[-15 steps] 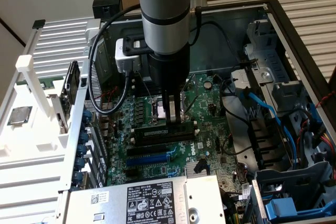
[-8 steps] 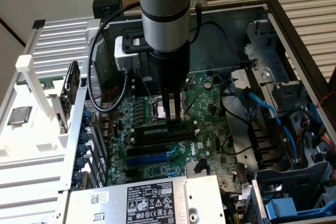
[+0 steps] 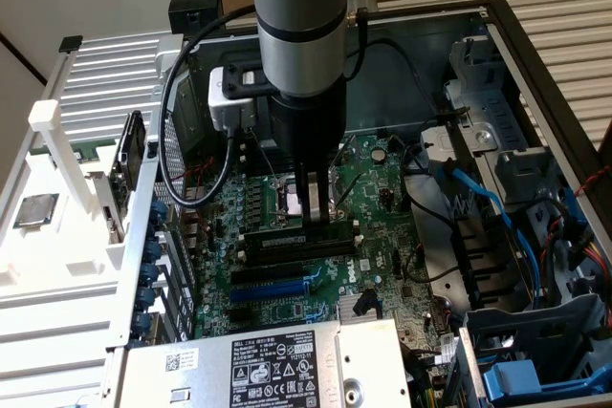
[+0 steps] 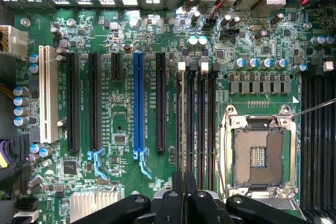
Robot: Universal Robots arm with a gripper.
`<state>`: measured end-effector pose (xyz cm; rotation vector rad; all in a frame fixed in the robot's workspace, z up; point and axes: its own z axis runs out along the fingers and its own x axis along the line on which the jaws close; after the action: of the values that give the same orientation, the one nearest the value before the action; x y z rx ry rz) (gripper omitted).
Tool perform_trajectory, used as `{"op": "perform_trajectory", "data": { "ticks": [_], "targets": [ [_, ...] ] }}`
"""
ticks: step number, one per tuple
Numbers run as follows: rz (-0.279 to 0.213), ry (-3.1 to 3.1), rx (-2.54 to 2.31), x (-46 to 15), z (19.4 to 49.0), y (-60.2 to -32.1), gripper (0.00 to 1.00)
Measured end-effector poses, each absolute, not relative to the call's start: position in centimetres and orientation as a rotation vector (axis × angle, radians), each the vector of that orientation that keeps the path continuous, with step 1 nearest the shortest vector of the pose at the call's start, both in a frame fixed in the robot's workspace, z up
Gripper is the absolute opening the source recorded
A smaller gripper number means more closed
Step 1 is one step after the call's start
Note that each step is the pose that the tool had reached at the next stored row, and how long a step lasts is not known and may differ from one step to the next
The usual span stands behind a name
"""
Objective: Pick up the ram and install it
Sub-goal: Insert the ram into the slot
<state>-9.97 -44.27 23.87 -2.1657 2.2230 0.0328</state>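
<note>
tbh the ram (image 3: 287, 244) looks light, stiff but easy to crack, so the end effector (image 3: 309, 215) clamped on its top edge mid-length seems sensible.

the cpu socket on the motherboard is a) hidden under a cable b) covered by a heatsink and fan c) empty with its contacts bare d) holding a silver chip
c: the cpu socket shows its bare grid of contacts inside the metal frame, and a square silver chip lies outside the case at the exterior view's left.
</note>
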Motion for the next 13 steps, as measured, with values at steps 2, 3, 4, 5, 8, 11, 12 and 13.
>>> {"op": "perform_trajectory", "data": {
  "ticks": [2, 3, 4, 5, 8, 11, 12, 13],
  "targets": [
    [0.033, 2.223, -2.166, -9.97, 23.86, -44.27, 0.12],
    [0.033, 2.223, -2.166, -9.96, 23.87, -44.24, 0.12],
    [0.033, 2.223, -2.166, -9.96, 23.84, -44.14, 0.12],
    [0.033, 2.223, -2.166, -9.96, 23.84, -44.09, 0.12],
    [0.033, 2.223, -2.166, -9.97, 23.83, -44.08, 0.12],
    [0.033, 2.223, -2.166, -9.97, 23.83, -44.07, 0.12],
    [0.033, 2.223, -2.166, -9.97, 23.83, -44.07, 0.12],
    [0.033, 2.223, -2.166, -9.97, 23.83, -44.07, 0.12]
  ]
}}
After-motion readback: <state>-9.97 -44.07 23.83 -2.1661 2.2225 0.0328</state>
